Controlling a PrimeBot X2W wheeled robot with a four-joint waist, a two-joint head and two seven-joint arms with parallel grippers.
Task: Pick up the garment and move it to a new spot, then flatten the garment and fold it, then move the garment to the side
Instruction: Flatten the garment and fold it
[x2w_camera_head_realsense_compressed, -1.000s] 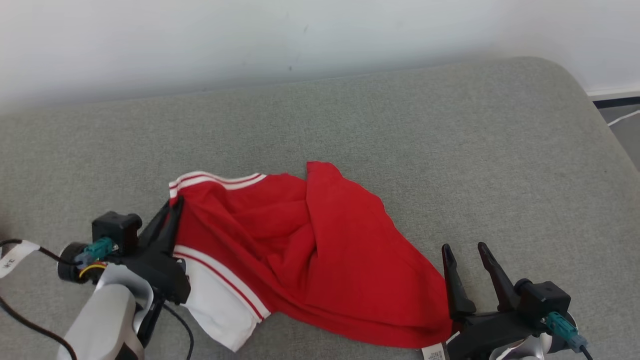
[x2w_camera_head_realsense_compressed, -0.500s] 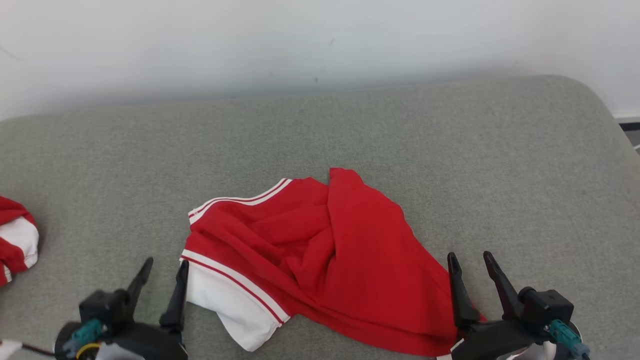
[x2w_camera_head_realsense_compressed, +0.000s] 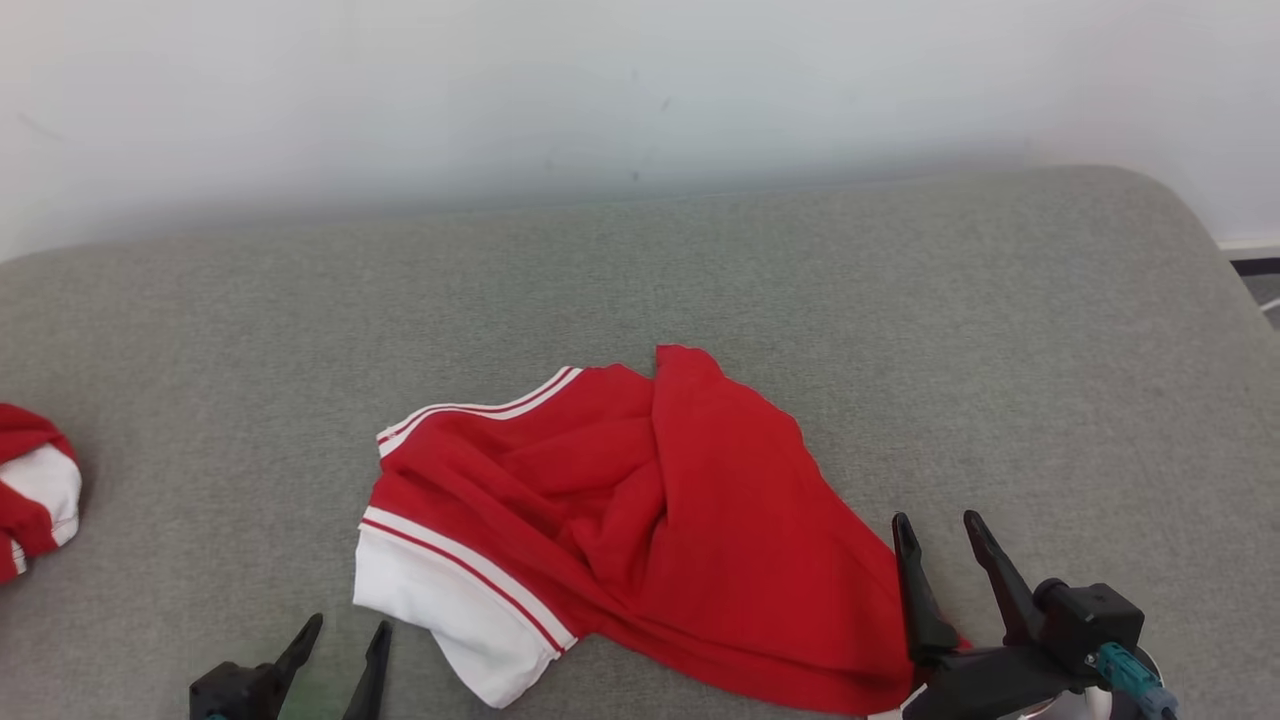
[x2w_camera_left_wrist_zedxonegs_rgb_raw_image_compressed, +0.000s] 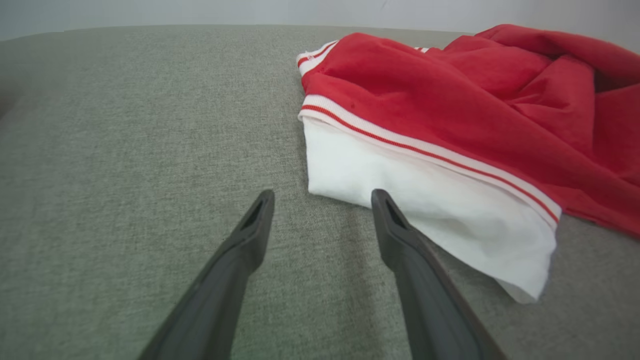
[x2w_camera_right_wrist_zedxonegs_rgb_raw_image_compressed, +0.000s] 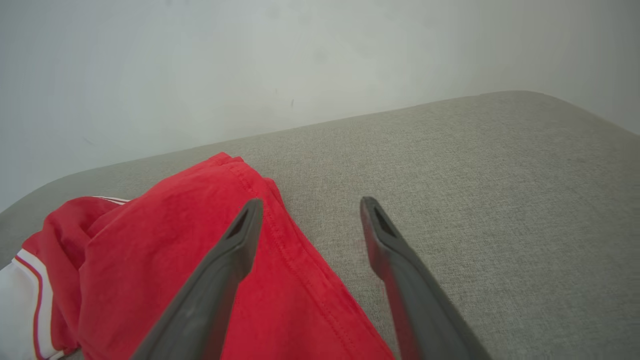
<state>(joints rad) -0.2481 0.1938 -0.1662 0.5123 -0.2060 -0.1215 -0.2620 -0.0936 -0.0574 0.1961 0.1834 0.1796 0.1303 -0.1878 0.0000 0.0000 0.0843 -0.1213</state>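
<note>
A crumpled red garment with white striped trim and a white panel (x2w_camera_head_realsense_compressed: 640, 520) lies on a grey woven-fabric cushion (x2w_camera_head_realsense_compressed: 700, 260), just toward 6 o'clock from the middle of the head view. It is not flat: folds run across its middle and one red flap lies over the rest, its corner pointing to 12 o'clock. The white panel, edged by a thin red stripe, sticks out at the garment's 7 o'clock corner, and a white-striped band shows at its 10 o'clock edge.

The left gripper (x2w_camera_head_realsense_compressed: 347, 626) sits at 7 o'clock in the head view, just beside the white panel and apart from it. Its jaws stand wide open with nothing between them. In the left wrist view bare cushion shows between the two dark fingers, and the tip of the finger toward 3 o'clock comes right up to the near edge of the white panel; whether it touches cannot be told.

The right gripper (x2w_camera_head_realsense_compressed: 936, 522) is at 5 o'clock in the head view, at the garment's 4 o'clock hem. Its jaws are also spread and hold nothing. In the right wrist view one finger lies over red cloth, the other over bare cushion, with the hem running between them.

A second bundle of red and white cloth (x2w_camera_head_realsense_compressed: 30, 490) lies at 9 o'clock, well apart. A pale plain wall (x2w_camera_head_realsense_compressed: 600, 90) rises behind the cushion.
</note>
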